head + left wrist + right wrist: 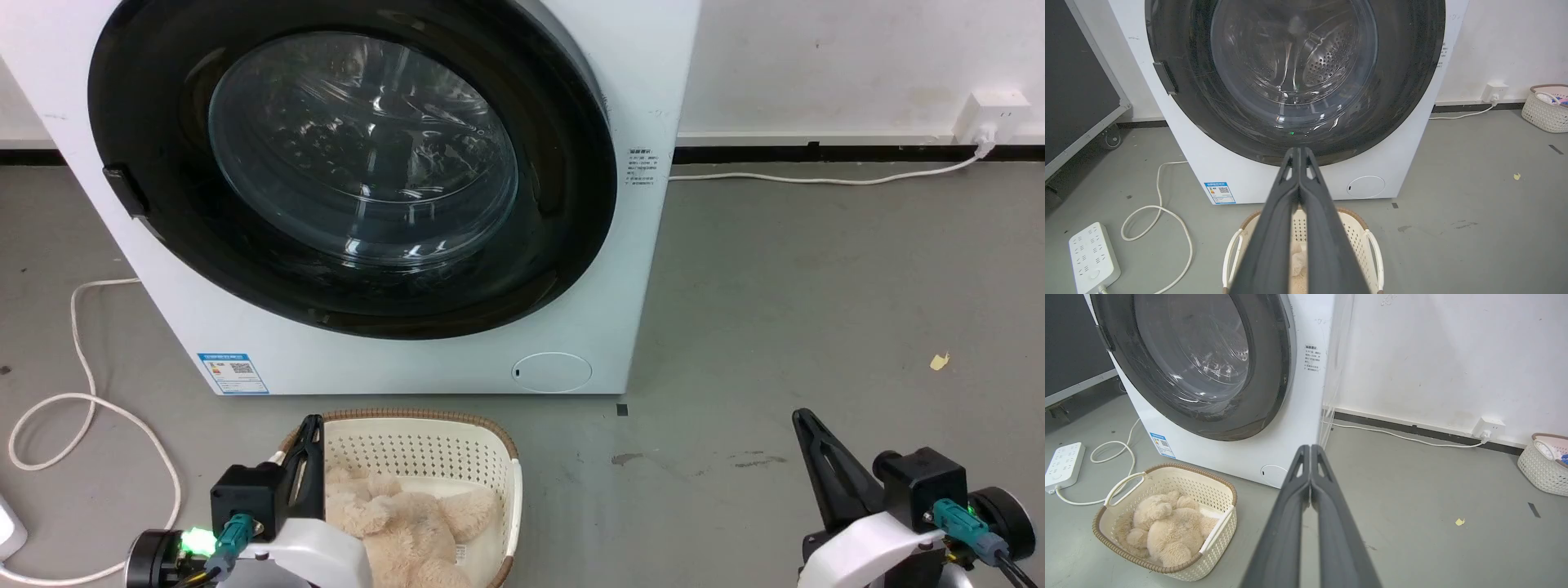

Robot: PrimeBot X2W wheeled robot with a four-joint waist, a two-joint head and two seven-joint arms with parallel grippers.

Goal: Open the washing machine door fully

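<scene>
The white washing machine (408, 359) stands ahead of me on the grey floor. Its round washing machine door (163, 212), a glossy black rim around clear glass, lies flat and closed against the front, with a small handle (124, 189) on its left edge. The door (1396, 102) and steel drum behind the glass show in the left wrist view; the right wrist view has the door (1269, 388) at an angle. My left gripper (311, 422) is shut and empty, low over the basket. My right gripper (800, 415) is shut and empty, over bare floor right of the machine. Both are well short of the door.
A cream basket (506, 474) holding a beige plush toy (400, 523) sits directly before the machine. A white cable (82, 392) and power strip (1092, 257) lie at the left. Another cord (816, 180) runs to a wall socket (992, 114). A second basket (1541, 465) is far right.
</scene>
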